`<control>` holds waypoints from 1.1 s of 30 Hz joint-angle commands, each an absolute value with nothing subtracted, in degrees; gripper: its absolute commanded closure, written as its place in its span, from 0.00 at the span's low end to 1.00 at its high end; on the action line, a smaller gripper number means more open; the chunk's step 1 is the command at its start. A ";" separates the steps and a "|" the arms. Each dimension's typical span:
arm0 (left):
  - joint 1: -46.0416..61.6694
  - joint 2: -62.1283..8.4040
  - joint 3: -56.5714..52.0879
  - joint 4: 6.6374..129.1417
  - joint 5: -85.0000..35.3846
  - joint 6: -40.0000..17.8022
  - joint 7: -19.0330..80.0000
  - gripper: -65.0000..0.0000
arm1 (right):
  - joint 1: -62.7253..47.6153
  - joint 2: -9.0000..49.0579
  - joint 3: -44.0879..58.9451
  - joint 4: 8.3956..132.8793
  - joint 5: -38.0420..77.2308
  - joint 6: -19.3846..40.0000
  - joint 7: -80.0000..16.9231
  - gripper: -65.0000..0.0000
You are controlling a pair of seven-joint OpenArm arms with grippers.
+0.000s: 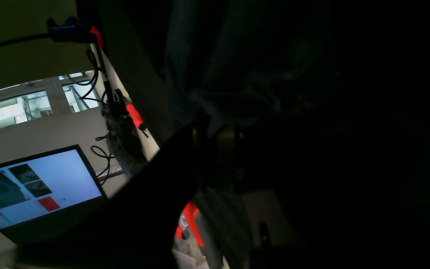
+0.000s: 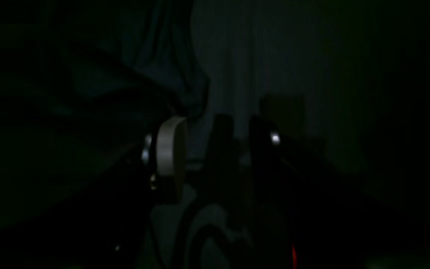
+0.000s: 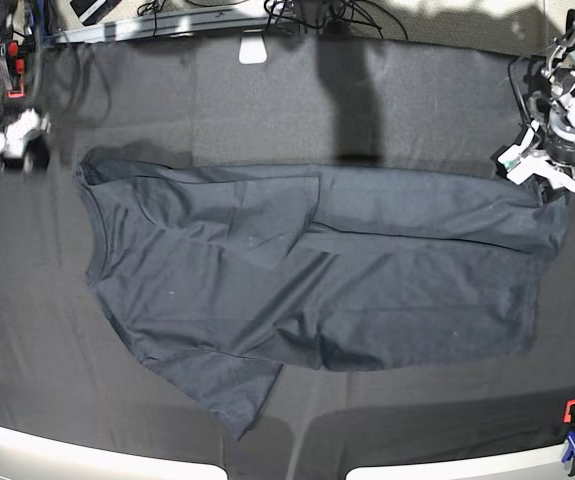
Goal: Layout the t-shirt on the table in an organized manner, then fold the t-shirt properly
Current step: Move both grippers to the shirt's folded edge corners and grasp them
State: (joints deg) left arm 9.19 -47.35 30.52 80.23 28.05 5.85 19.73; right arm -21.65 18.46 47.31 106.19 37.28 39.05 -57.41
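The dark t-shirt [image 3: 307, 280] lies spread across the table [image 3: 397, 100], neck to the left and hem to the right, with one sleeve folded over the chest. My left gripper [image 3: 544, 180] sits at the shirt's far right hem corner. In the left wrist view its fingertips [image 1: 202, 125] meet on puckered cloth [image 1: 215, 67], so it is shut on the t-shirt. My right gripper [image 3: 7, 150] stands open just left of the shirt's far shoulder corner, not touching it. The right wrist view is very dark, with the gripper [image 2: 217, 127] gaping and folds of cloth [image 2: 151, 67] ahead.
A red and blue clamp [image 3: 571, 432] grips the table's near right corner. Cables and gear [image 3: 307, 12] line the far edge, with a small white piece [image 3: 254, 47] beside them. A lit laptop screen [image 1: 32, 183] stands off the table beside the left arm.
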 commanded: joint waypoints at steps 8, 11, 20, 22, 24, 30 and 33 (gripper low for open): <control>8.82 -48.05 30.68 80.53 26.87 6.02 17.23 1.00 | -29.08 21.41 47.62 125.91 39.62 40.00 -56.38 0.59; 7.92 -48.62 30.68 80.53 26.65 6.17 17.19 1.00 | -31.92 23.14 47.62 130.87 39.44 40.00 -56.36 0.59; 4.91 -48.93 30.68 80.55 23.88 6.17 16.86 1.00 | -39.18 24.45 43.13 130.85 24.36 40.00 -53.45 0.61; 4.45 -48.95 30.68 80.55 23.88 6.15 16.86 1.00 | -40.97 24.77 39.09 130.78 17.96 40.00 -50.78 0.65; 4.05 -48.90 30.70 80.55 23.86 6.17 16.86 1.00 | -42.59 25.26 33.74 130.39 10.83 40.00 -48.45 0.66; 3.46 -48.95 30.68 80.53 23.90 6.17 16.84 1.00 | -43.64 28.64 16.36 125.75 -10.55 35.03 -40.86 0.66; 3.46 -48.93 30.68 80.55 23.90 6.17 16.84 1.00 | -43.11 31.51 9.50 123.04 -20.91 30.26 -39.64 0.66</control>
